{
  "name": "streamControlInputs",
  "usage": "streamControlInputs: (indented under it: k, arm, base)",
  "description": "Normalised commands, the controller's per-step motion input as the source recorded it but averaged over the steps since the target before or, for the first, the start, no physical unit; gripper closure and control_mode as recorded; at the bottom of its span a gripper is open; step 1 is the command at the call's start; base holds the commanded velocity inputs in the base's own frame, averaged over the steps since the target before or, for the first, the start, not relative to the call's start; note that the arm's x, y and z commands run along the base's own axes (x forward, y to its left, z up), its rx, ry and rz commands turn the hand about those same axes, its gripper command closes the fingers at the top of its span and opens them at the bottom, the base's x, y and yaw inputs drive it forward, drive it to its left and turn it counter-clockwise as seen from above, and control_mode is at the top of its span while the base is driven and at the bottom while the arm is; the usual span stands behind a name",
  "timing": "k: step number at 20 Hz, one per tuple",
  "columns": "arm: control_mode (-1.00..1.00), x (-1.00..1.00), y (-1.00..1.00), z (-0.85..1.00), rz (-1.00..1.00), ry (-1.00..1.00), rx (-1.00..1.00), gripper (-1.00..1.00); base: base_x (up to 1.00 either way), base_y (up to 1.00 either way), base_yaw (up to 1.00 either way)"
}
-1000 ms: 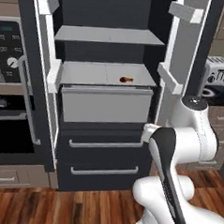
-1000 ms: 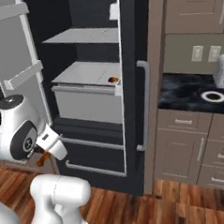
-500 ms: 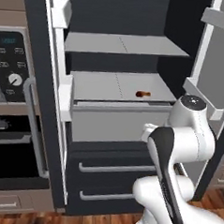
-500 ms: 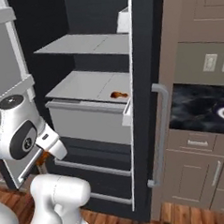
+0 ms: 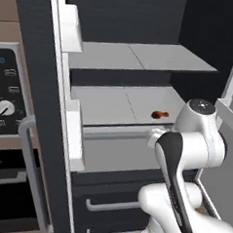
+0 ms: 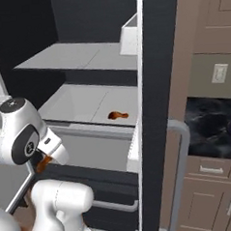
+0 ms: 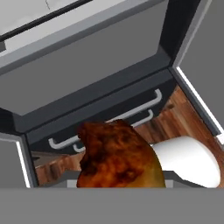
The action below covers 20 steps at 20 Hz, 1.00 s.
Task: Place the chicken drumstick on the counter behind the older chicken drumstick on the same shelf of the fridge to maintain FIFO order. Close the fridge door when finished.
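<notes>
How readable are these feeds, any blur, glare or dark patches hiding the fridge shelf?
Left base view: evenly lit, the shelf and the older drumstick readable, the fridge's back wall dark. Right base view: the same, soft shadow under the upper shelf. Hand view: the held drumstick looms large, its texture coarse; no glare anywhere.

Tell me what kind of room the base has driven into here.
A home kitchen, rendered. The open fridge has an older chicken drumstick on its shelf, an oven with dials stands beside it, and a black marble counter sits over taupe cabinets.
</notes>
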Motion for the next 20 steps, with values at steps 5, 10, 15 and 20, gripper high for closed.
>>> streamControlInputs:
  k: [5,10,15,20]
  arm:
    - [1.0,0.0,0.0,0.0,0.0,0.0,0.0,1.0]
    - [1.0,0.0,0.0,0.0,0.0,0.0,0.0,1.0]
    - [-1.0,0.4,0.03,-0.01,0.02,-0.03,0.0,1.0]
    - [-1.0,1.0,0.2,0.0,0.02,-0.26,0.0,1.0]
  base:
    - [0.68,0.37,-0.12]
    - [0.72,0.24,-0.09]
    - [0.57,0.0,0.01]
    - [0.0,0.0,0.0]
